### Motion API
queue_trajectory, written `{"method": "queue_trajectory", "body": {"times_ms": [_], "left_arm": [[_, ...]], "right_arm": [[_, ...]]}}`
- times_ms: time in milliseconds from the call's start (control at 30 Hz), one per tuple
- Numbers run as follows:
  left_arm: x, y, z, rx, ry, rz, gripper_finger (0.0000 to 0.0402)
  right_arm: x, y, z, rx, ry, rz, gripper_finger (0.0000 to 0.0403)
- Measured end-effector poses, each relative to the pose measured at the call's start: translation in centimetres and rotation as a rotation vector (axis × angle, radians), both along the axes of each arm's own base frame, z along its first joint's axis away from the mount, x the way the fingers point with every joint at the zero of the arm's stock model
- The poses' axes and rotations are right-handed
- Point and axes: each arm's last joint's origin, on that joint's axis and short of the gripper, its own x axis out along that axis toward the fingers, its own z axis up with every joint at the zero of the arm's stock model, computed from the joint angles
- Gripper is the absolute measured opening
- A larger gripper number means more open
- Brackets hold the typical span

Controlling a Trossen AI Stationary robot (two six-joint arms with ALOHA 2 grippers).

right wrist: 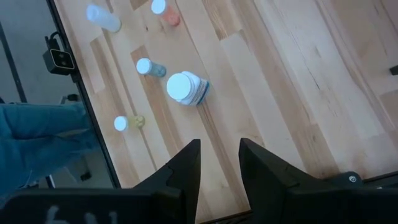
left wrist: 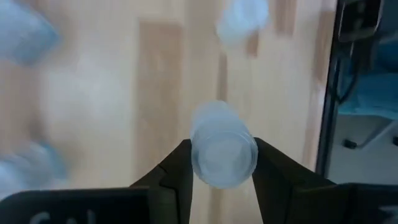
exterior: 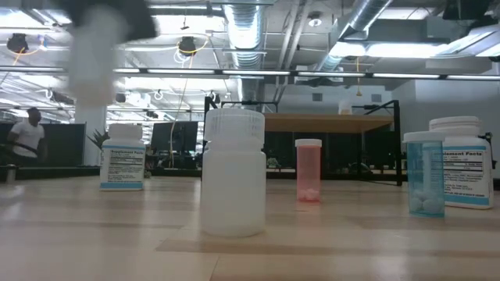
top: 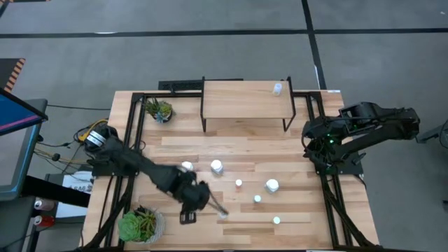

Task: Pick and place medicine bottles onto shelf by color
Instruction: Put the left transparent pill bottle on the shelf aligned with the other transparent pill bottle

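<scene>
**Bottle pinched at the near edge**

Plank table (top: pixel 231 150), open workshop behind. My left pincer (left wrist: pixel 219 168) is pressed tight on a small clear bottle (left wrist: pixel 222 146) near the table's front, by the potted plant (top: pixel 140 224). Other bottles (top: pixel 271 185) stand scattered mid-table; one (top: pixel 277 88) sits on the shelf (top: pixel 245 98). My right pincer (right wrist: pixel 219 163) hangs slightly parted at the right edge, holding nothing.

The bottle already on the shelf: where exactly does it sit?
In the high view, the bottle stands near the right end of the shelf, at the table's far edge, closer to the right arm's side.
</scene>
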Motion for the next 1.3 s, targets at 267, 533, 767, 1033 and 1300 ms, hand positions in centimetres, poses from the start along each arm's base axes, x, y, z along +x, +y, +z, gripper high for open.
{"method": "queue_trajectory", "body": {"times_ms": [267, 533, 767, 1033, 1300], "left_arm": [[3.6, 7.8, 5.3, 0.080, -0.167, -0.004, 0.0101], [5.7, 16.5, 5.5, 0.104, -0.211, 0.079, 0.0101], [7.9, 20.7, 1.7, 0.072, -0.154, 0.109, 0.0101], [10.3, 21.3, -2.4, 0.062, -0.119, 0.070, 0.0101], [11.6, 20.7, -5.4, 0.074, -0.075, 0.011, 0.0101]], "right_arm": [[0.0, 0.0, 0.0, 0.000, 0.000, 0.000, 0.0133], [0.0, 0.0, 0.0, 0.000, 0.000, 0.000, 0.0132], [0.0, 0.0, 0.0, 0.001, -0.007, 0.000, 0.0128], [0.1, 0.0, 0.0, 0.029, 0.002, -0.054, 0.0127], [0.1, 0.0, 0.0, 0.053, 0.011, -0.099, 0.0128]]}}
